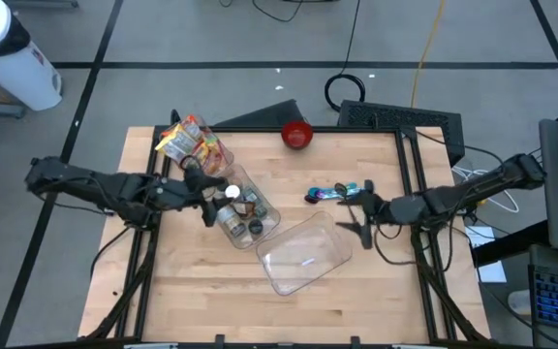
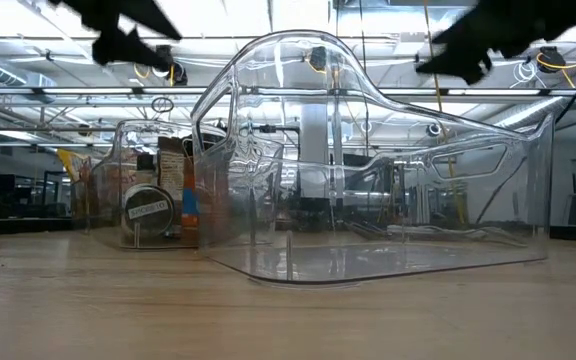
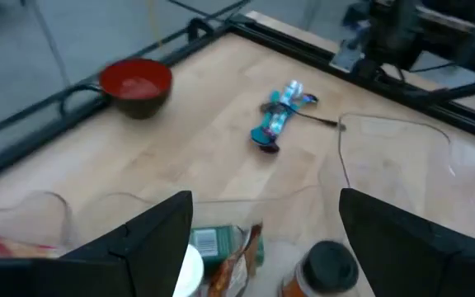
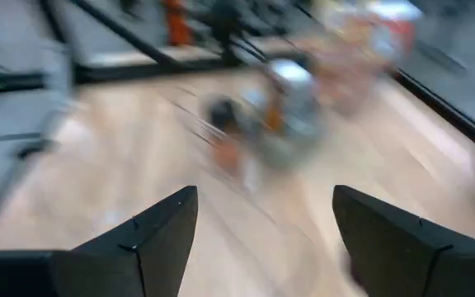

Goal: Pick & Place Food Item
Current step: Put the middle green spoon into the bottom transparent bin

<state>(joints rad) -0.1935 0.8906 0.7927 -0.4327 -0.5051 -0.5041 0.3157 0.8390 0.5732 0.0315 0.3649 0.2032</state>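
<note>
A set of shiny blue measuring spoons (image 1: 337,191) (image 3: 277,122) lies flat on the wooden table, right of centre. A clear bin (image 1: 250,215) at the centre holds jars and packets; a dark-lidded jar (image 3: 328,264) shows in it. A second clear bin (image 1: 194,143) with orange snack packets stands at the far left. An empty clear bin (image 1: 303,254) (image 2: 368,200) rests nearer the front. My left gripper (image 1: 209,192) (image 3: 266,206) hangs open above the central bin's left side. My right gripper (image 1: 355,215) (image 4: 264,202) hangs open just right of the empty bin, near the blue item.
A red bowl (image 1: 297,134) (image 3: 136,84) sits at the table's far edge. Black frame rails (image 1: 410,184) run along the table's sides. A dark box (image 1: 400,118) and cables lie beyond the far right corner. Bare wood shows along the front.
</note>
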